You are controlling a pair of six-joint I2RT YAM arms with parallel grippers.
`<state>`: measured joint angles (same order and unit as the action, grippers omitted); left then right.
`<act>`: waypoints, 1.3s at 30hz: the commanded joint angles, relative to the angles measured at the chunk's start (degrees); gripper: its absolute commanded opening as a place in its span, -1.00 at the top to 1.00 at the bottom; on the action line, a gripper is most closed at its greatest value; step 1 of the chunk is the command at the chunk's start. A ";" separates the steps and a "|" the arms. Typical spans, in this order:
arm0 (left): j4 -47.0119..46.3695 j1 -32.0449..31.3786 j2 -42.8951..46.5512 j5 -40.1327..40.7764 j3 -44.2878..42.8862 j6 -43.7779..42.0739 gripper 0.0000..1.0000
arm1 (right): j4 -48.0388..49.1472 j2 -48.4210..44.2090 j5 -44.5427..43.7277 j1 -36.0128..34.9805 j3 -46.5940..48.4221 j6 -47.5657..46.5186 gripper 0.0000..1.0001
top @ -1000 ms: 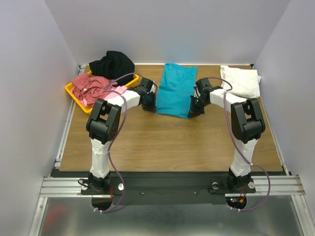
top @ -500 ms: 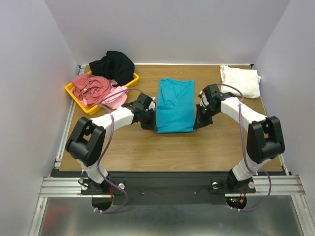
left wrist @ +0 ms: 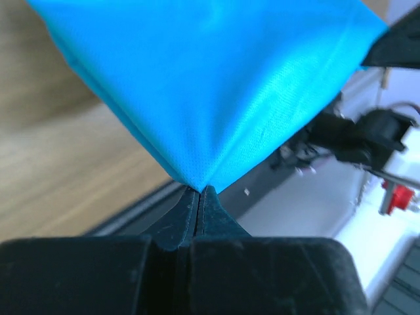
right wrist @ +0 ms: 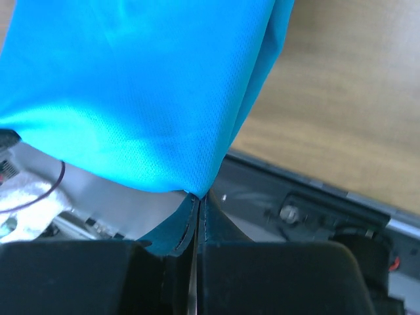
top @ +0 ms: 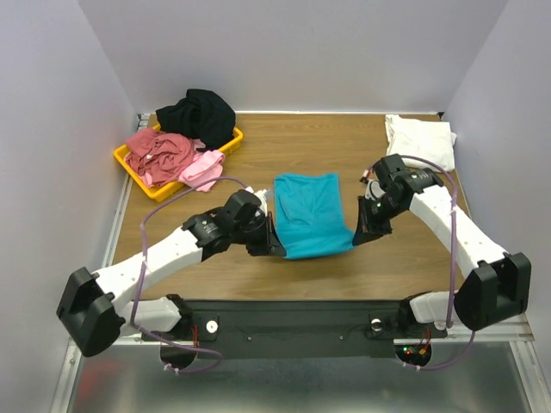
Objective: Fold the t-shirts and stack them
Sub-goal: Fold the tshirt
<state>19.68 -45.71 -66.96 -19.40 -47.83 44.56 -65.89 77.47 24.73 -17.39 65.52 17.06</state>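
Observation:
The teal t-shirt point(top: 310, 212) hangs stretched between my two grippers above the near middle of the table. My left gripper point(top: 274, 245) is shut on its near left corner, with teal cloth point(left wrist: 216, 85) pinched at the fingertips. My right gripper point(top: 357, 234) is shut on its near right corner, where the cloth point(right wrist: 144, 92) also shows. The white t-shirt point(top: 422, 139) lies folded at the far right. The black t-shirt point(top: 198, 112), the dusty red t-shirt point(top: 159, 151) and the pink t-shirt point(top: 202, 168) are piled at the far left.
A yellow plastic tray point(top: 232, 139) at the far left holds the red and pink shirts, with the black one on its far rim. Grey walls close in the table on three sides. A black and metal rail point(top: 293, 323) runs along the near edge.
Both grippers have pulled the teal t-shirt toward the near edge, lifting its near end. Both arms have spread wider to the sides, raising the grippers.

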 commanded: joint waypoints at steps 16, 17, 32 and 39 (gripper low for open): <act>11.96 -20.98 14.22 4.27 -4.64 28.11 1.00 | -13.74 -12.69 9.55 -5.72 6.90 16.50 0.99; 12.57 -21.52 15.09 4.80 -4.90 29.35 1.00 | -13.74 -13.22 9.37 -5.99 7.08 17.30 0.99; 7.39 -26.71 21.69 12.19 2.47 44.29 1.00 | -13.57 -8.48 4.45 -6.26 8.93 18.19 0.99; 2.12 -25.92 27.23 12.19 8.54 49.48 1.00 | -13.39 -4.97 0.94 -6.26 10.60 16.43 0.99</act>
<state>26.04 -72.18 -41.76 -7.99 -40.75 90.32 -77.60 71.72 28.88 -23.33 72.71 35.16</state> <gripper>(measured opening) 0.025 0.014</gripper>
